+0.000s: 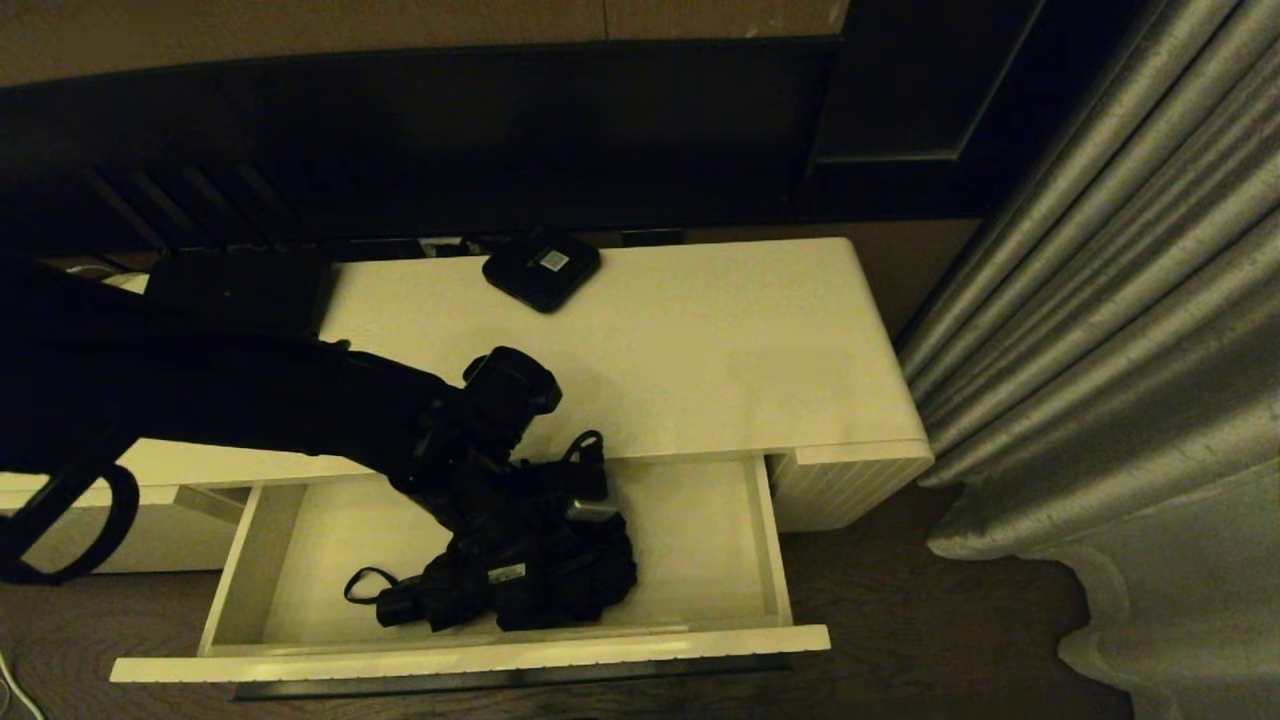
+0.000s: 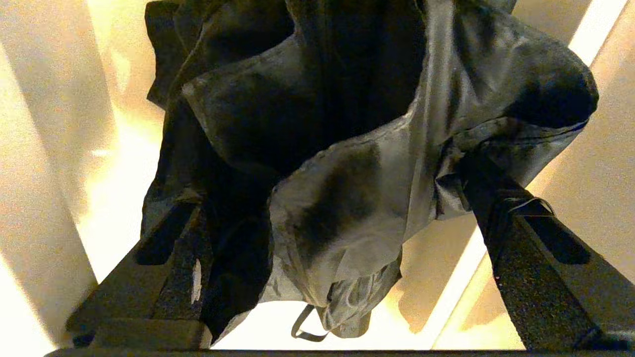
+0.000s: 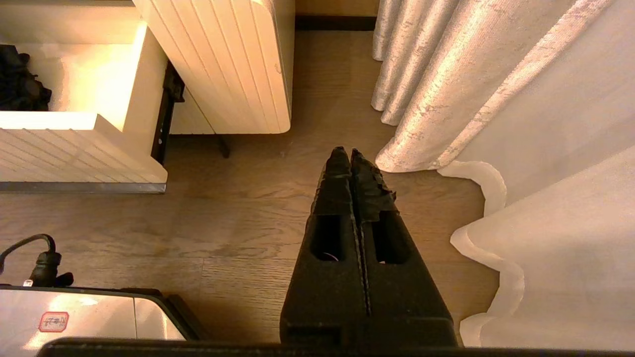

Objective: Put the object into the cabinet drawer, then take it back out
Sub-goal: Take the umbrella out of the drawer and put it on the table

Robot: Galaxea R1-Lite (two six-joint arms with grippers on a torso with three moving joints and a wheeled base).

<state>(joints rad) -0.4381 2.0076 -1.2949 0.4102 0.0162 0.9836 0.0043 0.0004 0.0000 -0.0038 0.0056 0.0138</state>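
Note:
The object, a black compact umbrella point(image 1: 530, 580), lies rumpled on the pale floor of the open cabinet drawer point(image 1: 470, 655), its handle and thin wrist loop point(image 1: 365, 585) pointing left. My left gripper point(image 1: 545, 510) reaches down into the drawer over the umbrella's middle. In the left wrist view the gripper point(image 2: 330, 186) stands open, its fingers point(image 2: 526, 267) spread wide on either side of the loose fabric point(image 2: 347, 124), which bulges between them. My right gripper point(image 3: 349, 153) hangs shut and empty over the wooden floor, to the right of the drawer front point(image 3: 74, 153).
A small black square box with a white label point(image 1: 541, 268) sits at the back of the cabinet top point(image 1: 700, 350); a flat black device point(image 1: 240, 285) lies at the back left. A grey curtain point(image 1: 1100, 350) hangs close on the right. The robot's base point(image 3: 74, 317) shows beside the drawer.

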